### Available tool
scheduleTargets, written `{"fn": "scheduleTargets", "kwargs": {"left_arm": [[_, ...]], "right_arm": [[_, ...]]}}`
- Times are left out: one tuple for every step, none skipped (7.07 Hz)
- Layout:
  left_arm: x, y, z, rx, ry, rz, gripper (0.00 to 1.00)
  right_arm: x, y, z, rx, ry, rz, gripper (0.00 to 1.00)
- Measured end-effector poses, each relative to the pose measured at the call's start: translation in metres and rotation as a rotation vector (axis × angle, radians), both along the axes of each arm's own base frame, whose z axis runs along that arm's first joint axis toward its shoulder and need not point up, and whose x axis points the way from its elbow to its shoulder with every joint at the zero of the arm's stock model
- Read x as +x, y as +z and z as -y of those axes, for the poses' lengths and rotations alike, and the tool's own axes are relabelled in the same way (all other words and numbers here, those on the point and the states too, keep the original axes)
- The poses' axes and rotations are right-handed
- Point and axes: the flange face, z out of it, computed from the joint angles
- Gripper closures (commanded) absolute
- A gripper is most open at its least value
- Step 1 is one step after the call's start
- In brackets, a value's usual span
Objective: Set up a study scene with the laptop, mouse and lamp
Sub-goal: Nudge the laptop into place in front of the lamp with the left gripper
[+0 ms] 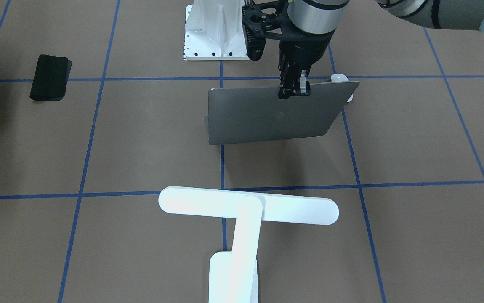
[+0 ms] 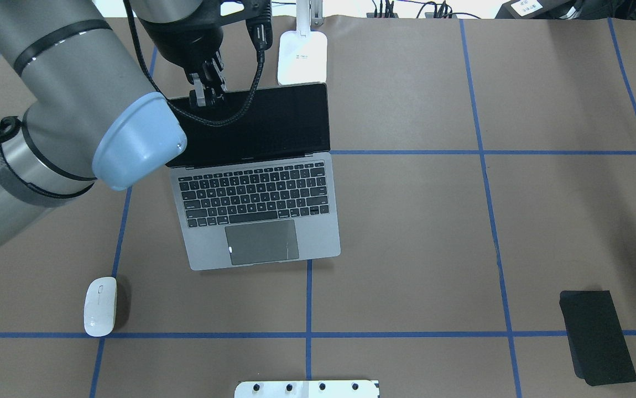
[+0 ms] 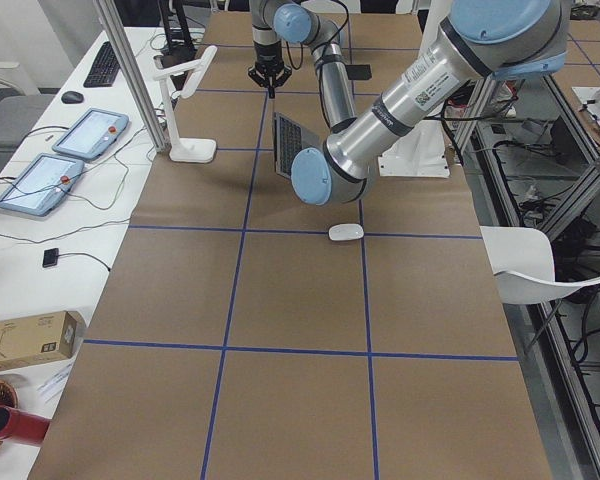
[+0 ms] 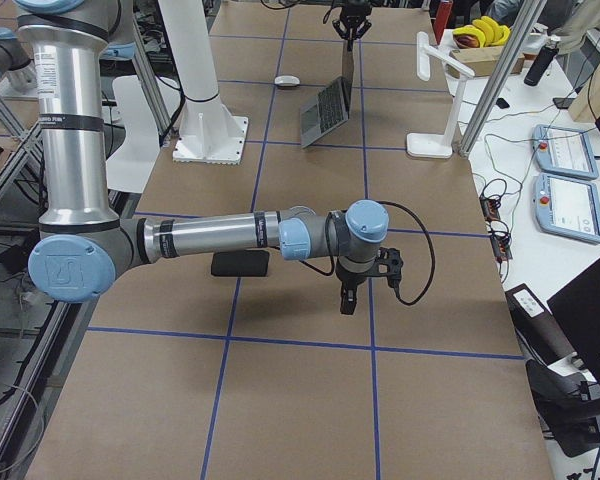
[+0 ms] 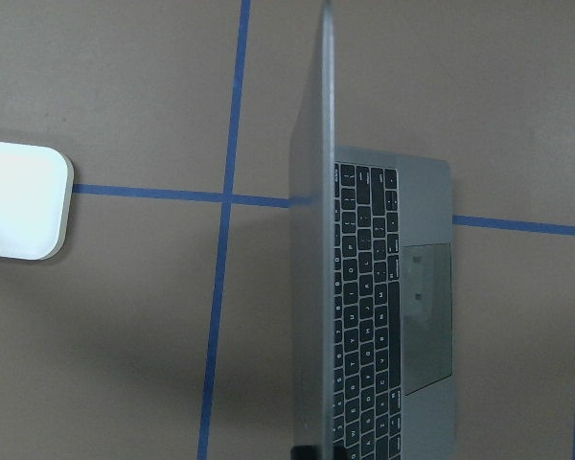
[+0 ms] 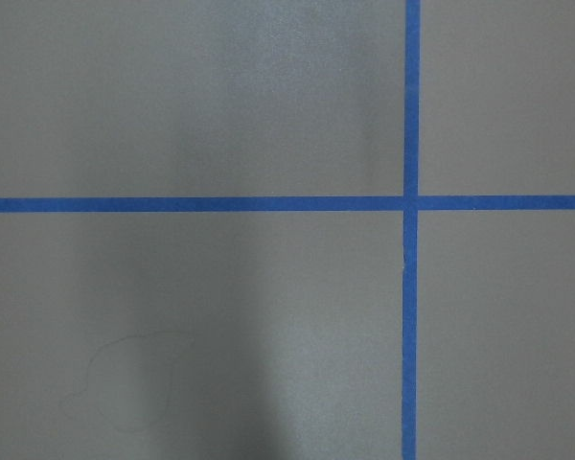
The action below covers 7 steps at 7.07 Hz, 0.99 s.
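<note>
At the 12 o'clock edge of the laptop, as seen from overhead, the left gripper holds the top rim of the raised lid near its 9 o'clock corner. Its jaws are pinched on that rim, one on the screen side and one on the logo side. The lid stands close to upright, with its long edge running from 9 to 3 o'clock. The keyboard half hangs in the air above the table toward 6. Any swing of the lid, I judge, turns about the hinge line, toward 12 or toward 6. The lamp has its base just beyond the lid at about 1 o'clock, near but apart, so room behind looks short. The mouse lies at 7 o'clock from the laptop, well apart, with its long axis 12 to 6, on the left arm's side. The right gripper hangs far off toward 4 o'clock, past the black mat, and it is open.
</note>
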Motion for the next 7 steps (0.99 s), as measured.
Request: {"fn": "scheduleTargets", "kwargs": {"left_arm": [[0.005, -0.004, -0.003, 0.000, 0.005, -0.003, 1.00], [0.011, -0.005, -0.006, 0.002, 0.011, 0.001, 1.00], [0.021, -0.005, -0.010, 0.007, 0.014, 0.008, 1.00], [0.028, -0.005, -0.014, 0.010, 0.012, 0.009, 1.00], [0.032, -0.005, -0.014, 0.011, 0.011, 0.008, 1.00], [0.034, -0.005, -0.014, 0.011, 0.010, 0.008, 1.00], [0.035, -0.005, -0.013, 0.013, 0.010, 0.006, 1.00]], "right_arm": [[0.000, 0.005, 0.001, -0.011, 0.001, 0.000, 0.00], [0.000, 0.008, 0.002, -0.018, 0.002, 0.000, 0.00], [0.000, 0.009, 0.003, -0.021, 0.002, 0.000, 0.00], [0.000, 0.010, 0.003, -0.023, 0.002, 0.000, 0.00], [0.000, 0.011, 0.003, -0.025, 0.003, 0.000, 0.00], [0.000, 0.012, 0.003, -0.026, 0.003, 0.000, 0.00], [0.000, 0.012, 0.003, -0.027, 0.003, 0.000, 0.00]]}}
